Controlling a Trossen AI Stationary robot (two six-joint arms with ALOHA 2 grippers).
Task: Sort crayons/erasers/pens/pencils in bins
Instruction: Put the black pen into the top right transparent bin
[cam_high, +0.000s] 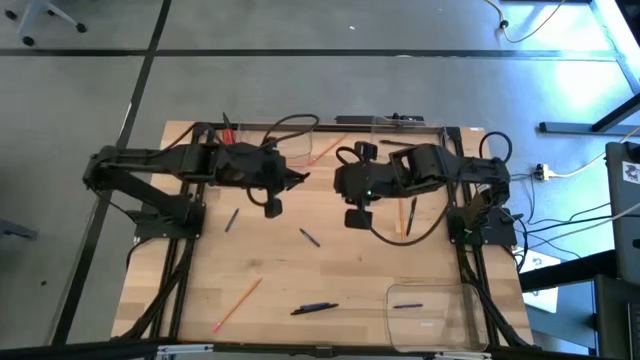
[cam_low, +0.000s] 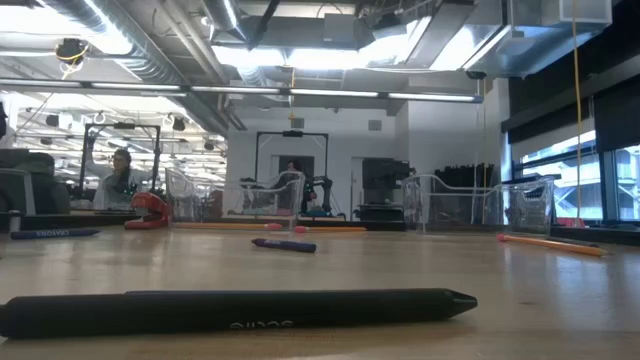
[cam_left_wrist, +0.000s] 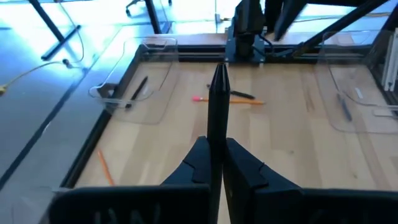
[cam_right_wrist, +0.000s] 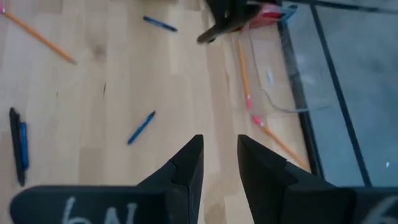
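From above, the wooden bench (cam_high: 340, 270) carries scattered pens (cam_high: 314, 309) and pencils (cam_high: 237, 305) outside the bins (cam_high: 432, 310); the left tool (cam_left_wrist: 214, 165) pinches a dark pen (cam_left_wrist: 217, 106) for sorting, while the right tool (cam_right_wrist: 219, 163) waits half-open, empty.

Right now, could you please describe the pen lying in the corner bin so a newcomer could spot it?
In the high view, find the clear bin at the wooden table's bottom-right corner. A short dark pen lies inside, near its left wall; the neighbouring pens lie loose on bare wood.
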